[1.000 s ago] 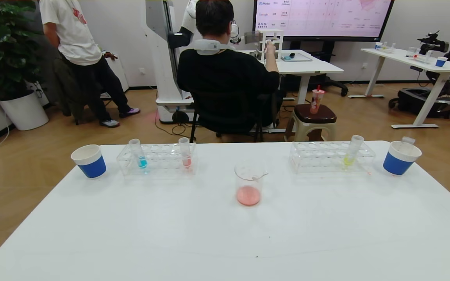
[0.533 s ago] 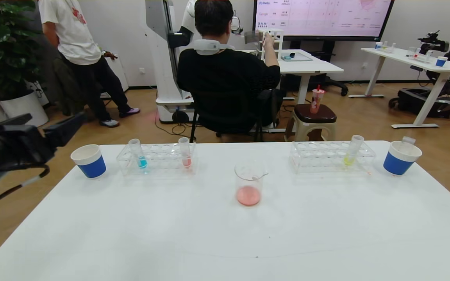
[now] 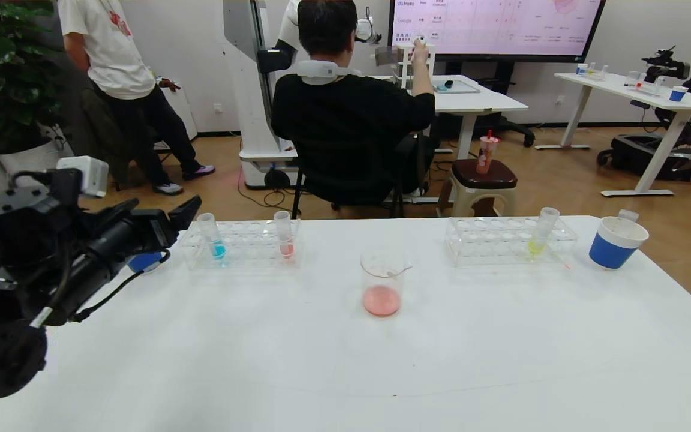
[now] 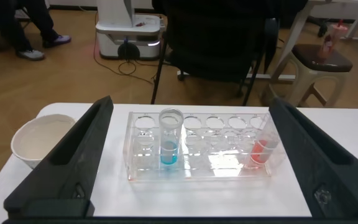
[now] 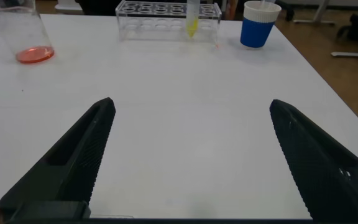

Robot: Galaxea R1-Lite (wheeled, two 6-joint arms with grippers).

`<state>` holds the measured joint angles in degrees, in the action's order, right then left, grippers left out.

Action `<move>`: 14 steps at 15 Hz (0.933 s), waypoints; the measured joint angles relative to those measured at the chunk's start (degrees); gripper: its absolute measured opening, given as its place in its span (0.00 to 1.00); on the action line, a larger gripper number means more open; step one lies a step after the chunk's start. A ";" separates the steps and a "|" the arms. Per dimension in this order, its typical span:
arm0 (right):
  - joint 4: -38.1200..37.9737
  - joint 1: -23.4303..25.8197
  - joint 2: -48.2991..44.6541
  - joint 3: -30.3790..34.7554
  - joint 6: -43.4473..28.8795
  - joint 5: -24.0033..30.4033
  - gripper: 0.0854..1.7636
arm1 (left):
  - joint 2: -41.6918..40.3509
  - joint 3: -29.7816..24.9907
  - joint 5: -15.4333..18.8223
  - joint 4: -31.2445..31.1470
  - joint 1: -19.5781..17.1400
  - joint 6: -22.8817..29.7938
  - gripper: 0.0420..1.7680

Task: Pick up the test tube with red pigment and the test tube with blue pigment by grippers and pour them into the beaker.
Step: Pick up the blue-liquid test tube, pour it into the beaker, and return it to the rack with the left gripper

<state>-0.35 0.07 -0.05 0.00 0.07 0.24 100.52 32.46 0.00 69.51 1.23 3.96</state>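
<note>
The blue-pigment test tube (image 3: 213,237) and the red-pigment test tube (image 3: 285,235) stand upright in a clear rack (image 3: 243,228) at the table's far left. In the left wrist view the blue tube (image 4: 169,138) and the red tube (image 4: 263,147) lie ahead between the fingers. My left gripper (image 3: 162,214) is open and empty, hovering just left of the rack, short of the tubes. The beaker (image 3: 382,282) stands mid-table with a little red liquid; it also shows in the right wrist view (image 5: 21,34). My right gripper (image 5: 191,106) is open and empty, low over bare table, out of the head view.
A second clear rack (image 3: 501,247) at the far right holds a yellow-green tube (image 3: 541,231). A blue-and-white paper cup (image 3: 615,243) stands at the far right corner. Another cup (image 4: 42,140) sits left of the first rack, mostly hidden behind my left gripper in the head view. People sit and stand beyond the table.
My left arm has come into view from the left and moved right toward the tube rack, now covering the left paper cup. The tubes and the beaker have not moved.
</note>
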 joint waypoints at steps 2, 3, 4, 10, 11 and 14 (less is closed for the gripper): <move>0.00 0.02 0.00 0.00 0.00 0.00 0.98 | 7.00 -0.05 -0.21 9.34 -0.09 0.05 0.99; 0.02 0.02 0.00 0.00 0.00 0.00 0.98 | 10.39 -0.09 -0.40 13.34 -0.11 0.00 0.99; 0.02 0.02 0.00 0.00 0.00 -0.02 0.98 | 13.95 -0.06 -0.99 16.09 -0.09 -0.06 0.99; 0.02 0.00 0.00 0.00 0.00 0.00 0.98 | 25.27 4.80 -1.56 17.92 0.09 -0.24 0.99; 0.02 0.00 0.00 0.00 0.00 0.00 0.98 | 26.62 6.58 -1.62 17.90 0.09 -0.24 0.99; 0.02 0.04 0.00 0.00 0.00 -0.02 0.98 | 30.34 12.37 -2.06 17.86 0.11 -0.06 0.99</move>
<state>-0.33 0.11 -0.05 0.00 0.07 0.22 130.87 44.84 -2.06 87.37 1.34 3.90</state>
